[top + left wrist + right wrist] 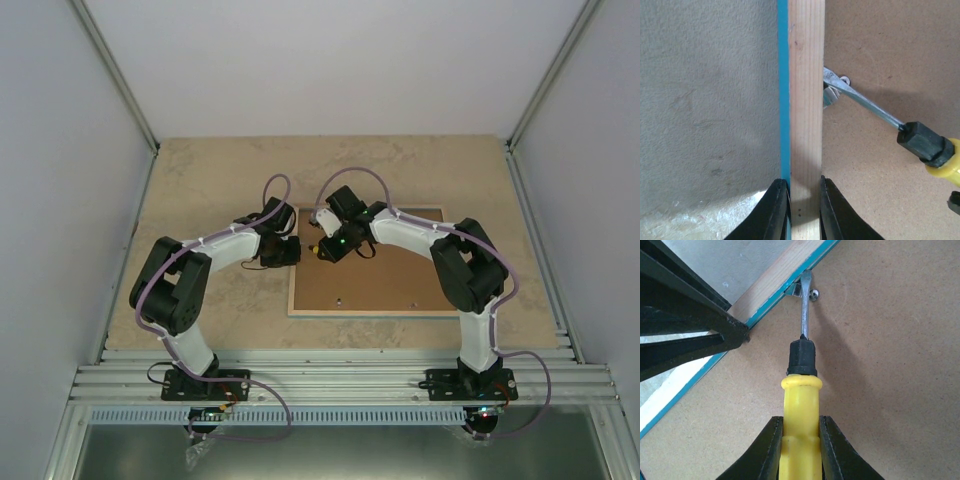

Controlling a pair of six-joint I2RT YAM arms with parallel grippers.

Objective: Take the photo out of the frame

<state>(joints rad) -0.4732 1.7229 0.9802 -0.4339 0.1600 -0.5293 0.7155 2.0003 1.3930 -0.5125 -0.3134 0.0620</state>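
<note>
Step in hand: loosening the back of the frame [806,100]; by my reading, the holding tabs are being turned or pried aside so the board can lift out.
Frame: lies face down on the table [220,170], centre right of the overhead view. Its pale wood back is up, and a turquoise edge shows along the outer side.
Backing board [390,280]: brown, seated inside the frame and not yet lifted.
Photo: not in sight in any view; presumably under the board, inside the frame.
Left claw [804,182]: clamped on the frame's left rail at the bottom centre of the left wrist view, with one finger on the turquoise side and the other on the board side.
Right claw [800,420]: clamped on the yellow handle of a screwdriver [799,390], bottom centre of the right wrist view.
Tab [799,289]: a small metal piece at the top centre of that view, where board meets rail, with the blade tip touching it.
Next move calls for: a small, controlled push or twist of the blade to swing the tab off the board while the left claw holds the frame steady. Any other tabs need the same before the board and photo can come out.
</note>
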